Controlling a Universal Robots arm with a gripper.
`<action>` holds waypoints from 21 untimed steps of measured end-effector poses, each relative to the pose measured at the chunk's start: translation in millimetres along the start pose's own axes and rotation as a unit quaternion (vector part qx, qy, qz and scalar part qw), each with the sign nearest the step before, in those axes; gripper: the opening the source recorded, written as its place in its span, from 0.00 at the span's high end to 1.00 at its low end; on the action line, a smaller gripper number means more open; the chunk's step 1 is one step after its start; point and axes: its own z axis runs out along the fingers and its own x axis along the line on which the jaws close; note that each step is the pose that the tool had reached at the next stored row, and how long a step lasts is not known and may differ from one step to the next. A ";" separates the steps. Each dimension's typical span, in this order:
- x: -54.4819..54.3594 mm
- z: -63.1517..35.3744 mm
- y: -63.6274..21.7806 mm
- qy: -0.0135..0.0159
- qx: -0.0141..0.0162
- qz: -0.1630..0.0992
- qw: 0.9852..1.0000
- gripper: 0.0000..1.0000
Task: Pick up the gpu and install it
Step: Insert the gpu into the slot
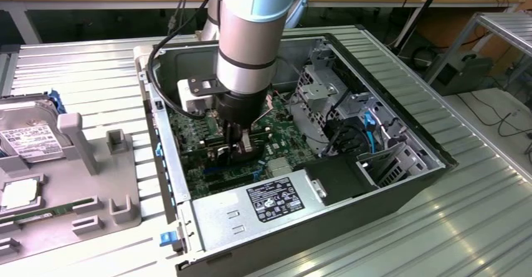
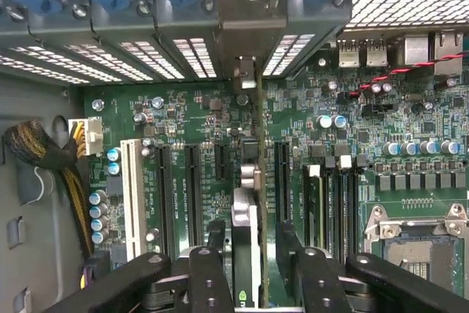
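- End effector (image 2: 245,269) fingers stood slightly apart, flanking the gpu (image 2: 249,203) without clearly gripping it.
- Gpu stood edge-on in a motherboard (image 2: 198,122) slot, long axis pointing toward the case's rear wall.
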 end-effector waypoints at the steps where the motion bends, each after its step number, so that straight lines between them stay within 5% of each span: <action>1: 0.1 -3.8 0.1 0.000 0.000 0.000 1.000 0.59; 5: 0.4 -24.3 3.2 0.000 0.000 0.001 1.000 0.59; 14: 0.5 -26.7 3.6 0.000 0.000 0.001 1.000 0.68; 18: 0.9 -50.3 4.1 0.000 0.000 0.002 1.000 0.68; 21: 0.9 -51.4 4.2 0.000 0.000 0.001 1.000 0.68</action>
